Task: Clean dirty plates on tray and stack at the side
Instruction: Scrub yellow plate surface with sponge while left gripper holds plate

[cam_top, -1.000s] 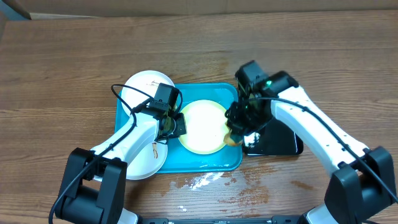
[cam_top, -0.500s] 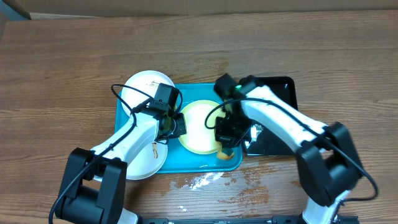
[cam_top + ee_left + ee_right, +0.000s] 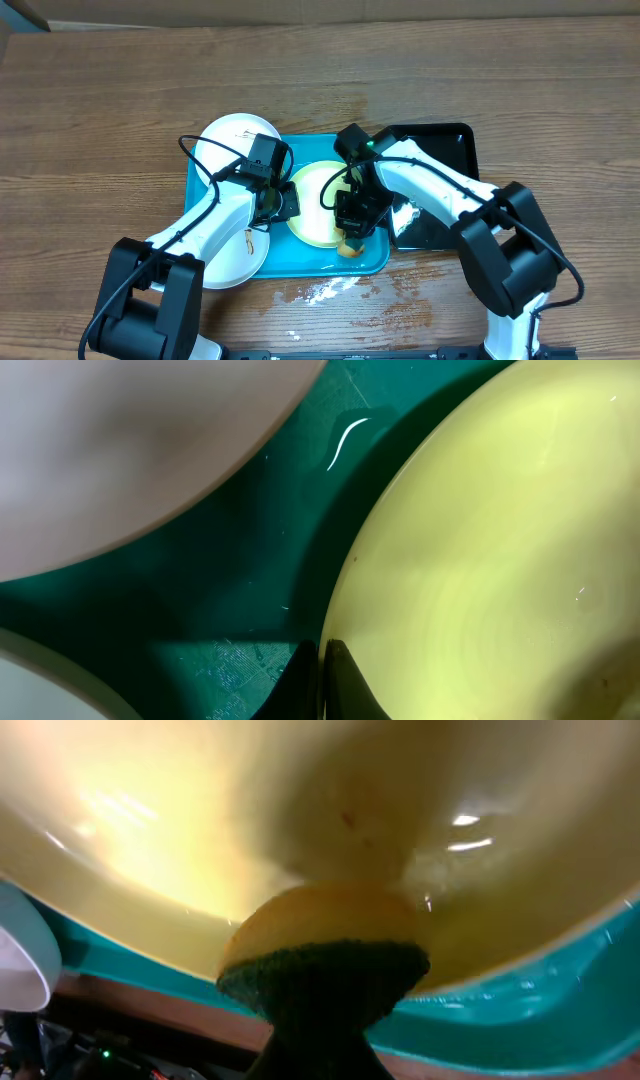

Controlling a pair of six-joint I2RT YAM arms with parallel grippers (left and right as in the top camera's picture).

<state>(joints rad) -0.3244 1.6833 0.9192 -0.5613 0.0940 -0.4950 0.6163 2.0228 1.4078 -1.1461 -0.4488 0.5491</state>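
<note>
Yellow-green plate (image 3: pixel 312 203) — sponge (image 3: pixel 322 928) at its rim, white plates (image 3: pixel 235 136) beside.

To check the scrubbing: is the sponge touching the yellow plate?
Touching. The right wrist view shows the sponge pressed against the surface of the yellow plate, with no gap between them.

A large turquoise-blue rectangular plastic tray (image 3: pixel 300 262) sits on a brown wooden table (image 3: pixel 120 100). At the tray's centre, the left gripper (image 3: pixel 285 202) clasps the left rim of a pale yellow-green round plate (image 3: pixel 312 205). The right gripper (image 3: pixel 355 225) holds a yellow sponge (image 3: pixel 350 247) at that plate's near-right edge. One white round plate (image 3: pixel 232 140) overhangs the tray's far-left corner and a second white round plate (image 3: pixel 228 262) overhangs its near-left corner. A smaller glossy black tray (image 3: pixel 450 145) sits against its right side.
</note>
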